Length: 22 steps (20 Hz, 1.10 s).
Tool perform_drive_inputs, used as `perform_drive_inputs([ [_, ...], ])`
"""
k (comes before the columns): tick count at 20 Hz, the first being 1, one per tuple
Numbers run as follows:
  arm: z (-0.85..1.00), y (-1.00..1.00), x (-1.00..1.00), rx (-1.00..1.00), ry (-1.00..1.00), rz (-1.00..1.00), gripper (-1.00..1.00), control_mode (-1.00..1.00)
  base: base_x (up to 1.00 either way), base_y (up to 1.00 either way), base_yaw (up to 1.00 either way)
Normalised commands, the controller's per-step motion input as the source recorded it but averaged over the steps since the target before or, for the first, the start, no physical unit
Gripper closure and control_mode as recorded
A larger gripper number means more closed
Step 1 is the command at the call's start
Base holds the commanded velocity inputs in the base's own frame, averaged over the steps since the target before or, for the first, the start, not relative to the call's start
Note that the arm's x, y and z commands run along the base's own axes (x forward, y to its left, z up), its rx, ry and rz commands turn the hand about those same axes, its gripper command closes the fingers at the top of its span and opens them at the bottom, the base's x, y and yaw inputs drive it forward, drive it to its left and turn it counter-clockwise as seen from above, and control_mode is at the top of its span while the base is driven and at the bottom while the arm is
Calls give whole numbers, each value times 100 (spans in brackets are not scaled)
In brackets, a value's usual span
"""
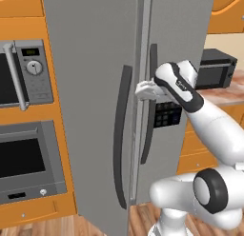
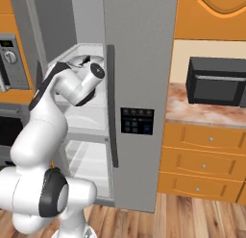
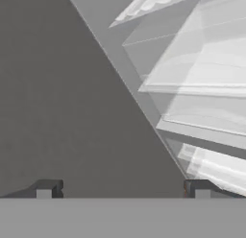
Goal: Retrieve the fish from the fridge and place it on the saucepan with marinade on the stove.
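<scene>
Gripper (image 3: 123, 189) spread wide at fridge (image 2: 139, 64) door edge, shelves (image 3: 202, 88) beyond.

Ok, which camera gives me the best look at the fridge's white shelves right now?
The right base view: past the open door it shows the white shelves stacked inside the fridge. The hand view catches them close and tilted, beside the grey door. The left base view shows closed-looking door fronts and handles, with the gripper at the gap.

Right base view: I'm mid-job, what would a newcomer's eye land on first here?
The tall grey steel fridge fills the centre, its left door swung open on white shelves. The white arm reaches into that gap, its open gripper at the door edge. A black microwave sits on the counter at right.
</scene>
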Motion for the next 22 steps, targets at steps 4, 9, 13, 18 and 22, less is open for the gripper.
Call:
perform_drive_inputs([
  [4, 0, 100, -20, 0, 0, 13, -100, -100, 0, 0, 0],
  [9, 0, 100, -22, 0, 0, 12, -100, -100, 0, 0, 0],
  [13, 0, 100, -23, 0, 0, 10, -100, -100, 0, 0, 0],
  [18, -11, 100, -8, 1, 2, 4, -100, -100, 0, 0, 0],
  [22, -20, 62, 5, 3, 4, -2, -100, -100, 0, 0, 0],
])
